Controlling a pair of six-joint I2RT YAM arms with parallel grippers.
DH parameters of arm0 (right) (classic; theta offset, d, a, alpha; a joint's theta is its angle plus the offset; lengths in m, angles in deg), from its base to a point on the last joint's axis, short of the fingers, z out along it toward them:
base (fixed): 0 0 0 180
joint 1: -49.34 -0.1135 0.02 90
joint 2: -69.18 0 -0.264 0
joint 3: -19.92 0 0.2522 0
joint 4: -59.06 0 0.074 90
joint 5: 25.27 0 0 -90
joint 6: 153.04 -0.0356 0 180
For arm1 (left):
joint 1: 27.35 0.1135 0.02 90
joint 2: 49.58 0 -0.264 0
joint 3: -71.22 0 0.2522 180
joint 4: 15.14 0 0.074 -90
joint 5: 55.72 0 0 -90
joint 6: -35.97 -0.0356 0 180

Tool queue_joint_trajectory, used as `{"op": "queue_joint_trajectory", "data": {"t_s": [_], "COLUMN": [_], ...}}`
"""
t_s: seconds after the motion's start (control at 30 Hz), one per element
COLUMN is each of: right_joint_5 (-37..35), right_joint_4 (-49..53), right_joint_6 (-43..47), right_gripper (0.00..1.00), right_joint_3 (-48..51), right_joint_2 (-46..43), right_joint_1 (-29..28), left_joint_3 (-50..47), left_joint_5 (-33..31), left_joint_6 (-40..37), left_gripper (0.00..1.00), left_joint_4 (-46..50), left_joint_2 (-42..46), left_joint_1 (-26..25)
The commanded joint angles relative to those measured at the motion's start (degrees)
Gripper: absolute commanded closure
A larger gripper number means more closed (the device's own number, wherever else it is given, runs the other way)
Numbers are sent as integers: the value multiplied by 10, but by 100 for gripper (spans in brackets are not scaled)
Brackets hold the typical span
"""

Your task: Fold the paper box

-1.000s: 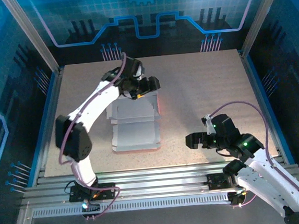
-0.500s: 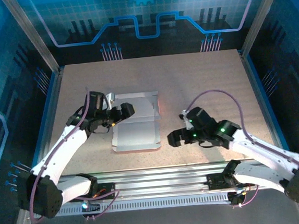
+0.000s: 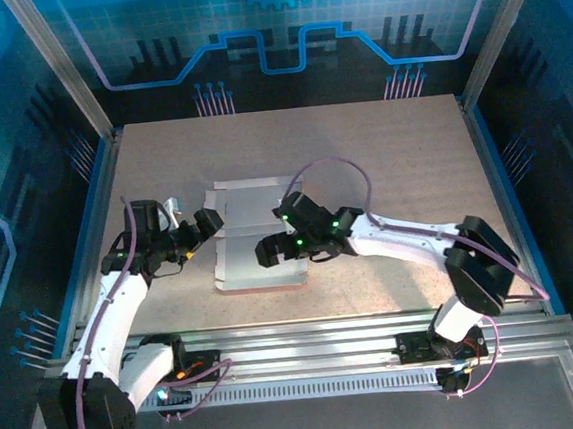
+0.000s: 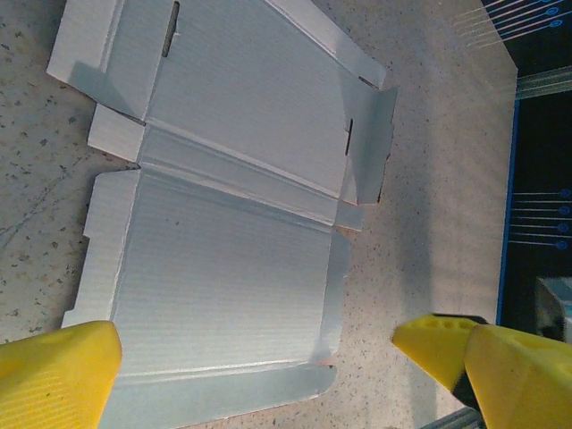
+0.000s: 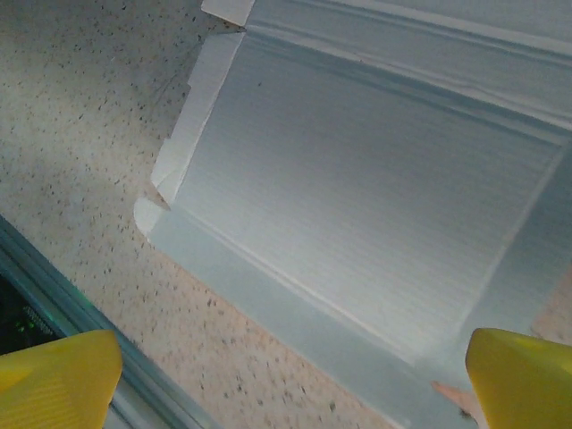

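Where the two arm bases meet the ribbed aluminium rail (image 3: 307, 333) along the bottom of the overhead view, both arms reach up-frame onto the speckled beige tabletop (image 3: 392, 155). At left of centre, the left gripper (image 3: 210, 221) sits by the left edge of the paper box (image 3: 236, 264), a flat cut sheet of thin cardboard lying unfolded in the middle of the frame. Its whitish side faces up, and a thin pink line shows along its bottom edge. The yellow fingers (image 4: 54, 362) of that claw are spread wide and pinch nothing. Just below centre, the right gripper (image 3: 270, 251) hangs over the sheet's lower right part, its yellow fingers (image 5: 527, 375) also wide apart and empty. Creases and side flaps cross the sheet's upper half. At the top, a blue patterned wall panel (image 3: 271, 35) closes the scene.
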Motion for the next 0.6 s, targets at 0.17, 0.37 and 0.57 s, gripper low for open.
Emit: {"op": "queue_joint_trajectory", "data": {"t_s": [0.17,0.37,0.57], "right_joint_5": [34,55,46], "right_joint_4": [-45,-63,-72], "right_joint_6": [-26,-39,-41], "right_gripper": [0,0,0], "right_joint_3": [-26,-3,49], "right_joint_2": [84,111,94], "right_joint_1": [-6,7,15], "left_joint_3": [-30,-47,-64], "left_joint_5": [43,36,39], "left_joint_6": [18,14,25], "left_gripper": [1,1,1], "left_joint_4": [-28,-32,-65], "left_joint_2": [12,23,21], "left_joint_1": [12,11,11]}}
